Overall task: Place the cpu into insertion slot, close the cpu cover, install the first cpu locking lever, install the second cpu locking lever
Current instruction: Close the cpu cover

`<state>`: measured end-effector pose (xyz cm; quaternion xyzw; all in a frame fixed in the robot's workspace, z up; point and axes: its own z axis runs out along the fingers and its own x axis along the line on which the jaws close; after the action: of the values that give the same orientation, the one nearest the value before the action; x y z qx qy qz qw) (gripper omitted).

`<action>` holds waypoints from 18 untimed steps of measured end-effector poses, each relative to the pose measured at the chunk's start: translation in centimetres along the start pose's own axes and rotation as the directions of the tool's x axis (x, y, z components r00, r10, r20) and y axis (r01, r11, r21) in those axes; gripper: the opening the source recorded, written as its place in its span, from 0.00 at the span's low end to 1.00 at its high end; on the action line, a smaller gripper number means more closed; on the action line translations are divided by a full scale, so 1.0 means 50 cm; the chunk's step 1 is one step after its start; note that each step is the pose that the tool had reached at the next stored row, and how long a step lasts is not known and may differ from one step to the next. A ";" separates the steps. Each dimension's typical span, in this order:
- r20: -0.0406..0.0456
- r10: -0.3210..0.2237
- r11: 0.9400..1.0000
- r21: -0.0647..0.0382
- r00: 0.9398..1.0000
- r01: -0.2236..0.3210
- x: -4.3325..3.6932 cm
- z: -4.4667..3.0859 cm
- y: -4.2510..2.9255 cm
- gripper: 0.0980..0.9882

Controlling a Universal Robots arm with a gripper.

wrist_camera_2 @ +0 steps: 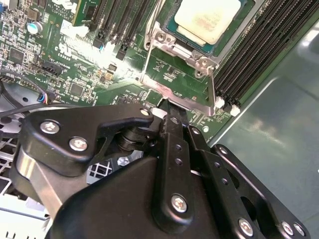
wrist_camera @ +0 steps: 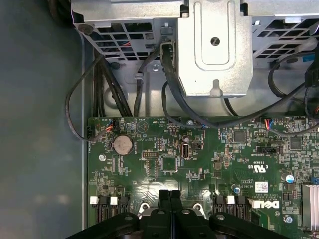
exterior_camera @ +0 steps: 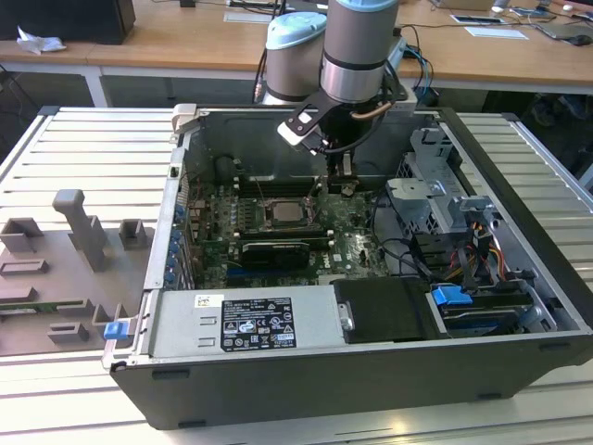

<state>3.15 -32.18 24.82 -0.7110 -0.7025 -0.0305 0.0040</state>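
Has the cpu (wrist_camera_2: 207, 17) seated in the slot (wrist_camera_2: 159, 37), finishing step one by the look of it. Holds nothing in the gripper (wrist_camera_2: 170, 110), jaws pinched together, tip at the shiny edge of the cover (wrist_camera_2: 174, 92), about two o'clock from the cpu in the exterior view. Cannot judge the cover fully down; seems to leave both levers (wrist_camera_2: 213, 88) unlatched.
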 end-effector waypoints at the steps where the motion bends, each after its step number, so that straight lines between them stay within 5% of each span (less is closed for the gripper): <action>1: 0.000 0.000 1.000 0.000 1.000 0.000 0.000 0.000 -0.001 0.01; 18: 0.000 0.000 1.000 0.000 1.000 0.000 0.000 -0.001 -0.023 0.01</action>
<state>1.99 -32.18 24.82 -0.7110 -0.7026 -0.0305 0.0040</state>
